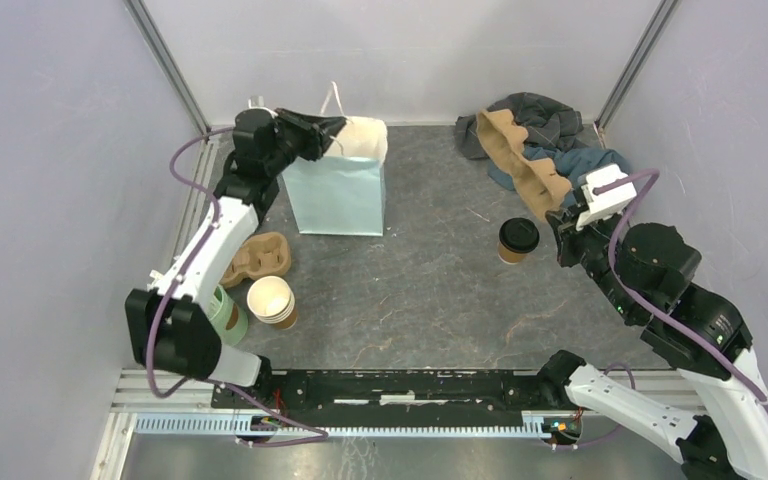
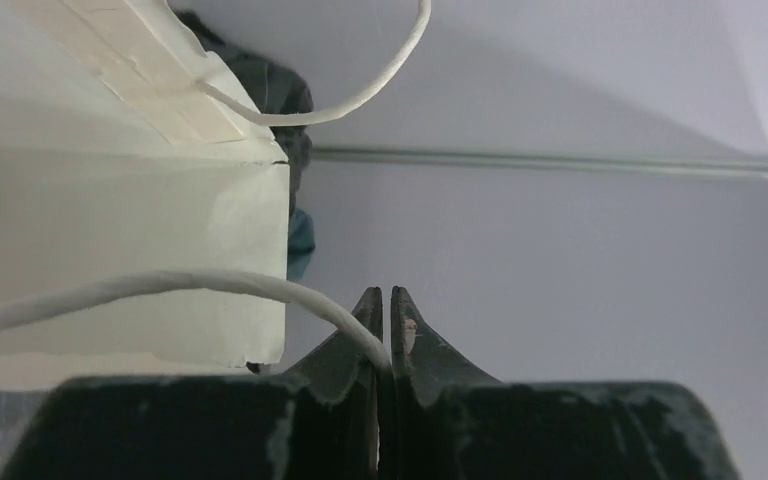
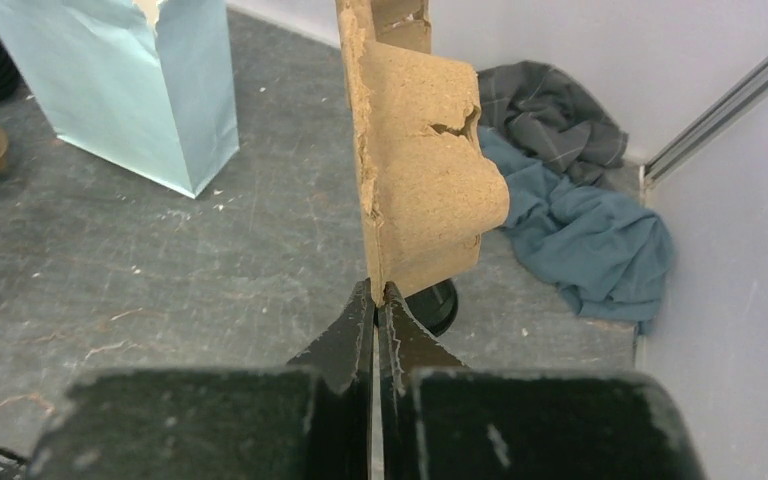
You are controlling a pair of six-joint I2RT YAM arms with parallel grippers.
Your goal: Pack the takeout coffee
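The takeout coffee, a brown cup with a black lid, stands right of centre on the table. In the right wrist view only its lid peeks out behind a cardboard cup carrier. My right gripper is shut on the lower edge of that carrier, holding it upright just right of the coffee. At the back stands a pale blue paper bag. My left gripper is at its top edge, shut on the bag's white cord handle.
Another cardboard carrier, a stack of lidless brown cups and a pale green cup sit at the left by the left arm. Crumpled grey and blue cloths lie in the back right corner. Walls close in on three sides.
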